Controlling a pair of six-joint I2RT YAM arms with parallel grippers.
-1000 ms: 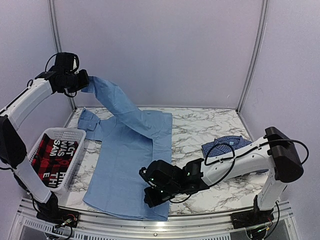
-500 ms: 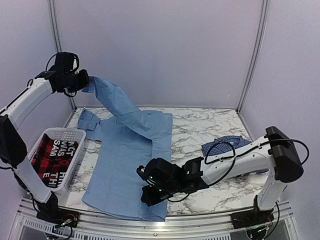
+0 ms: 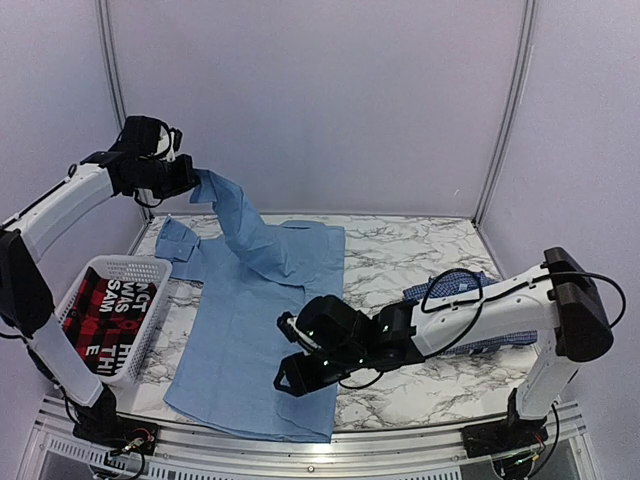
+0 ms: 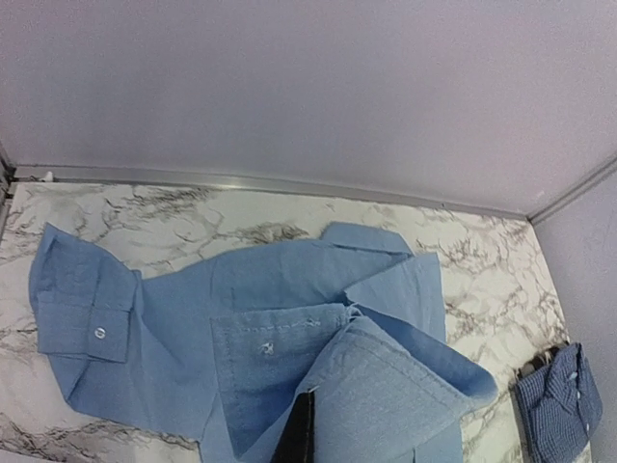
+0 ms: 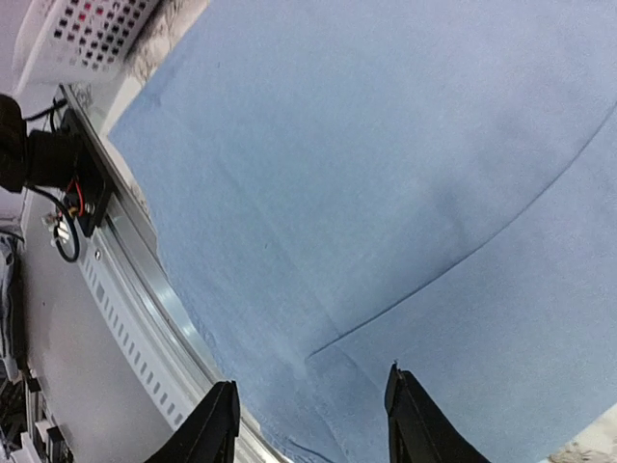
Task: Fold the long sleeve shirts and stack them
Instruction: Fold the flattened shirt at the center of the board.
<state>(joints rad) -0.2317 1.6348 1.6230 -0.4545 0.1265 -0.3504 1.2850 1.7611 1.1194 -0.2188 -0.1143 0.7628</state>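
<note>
Though over shirt, right gripper agape, empty

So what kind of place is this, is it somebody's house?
Probably a robot lab booth, not a house: a left arm and right arm bolted at the table edge, bare metal-framed walls, and a shirt for folding practice.

White arm links, black joints, looping black cables
</note>
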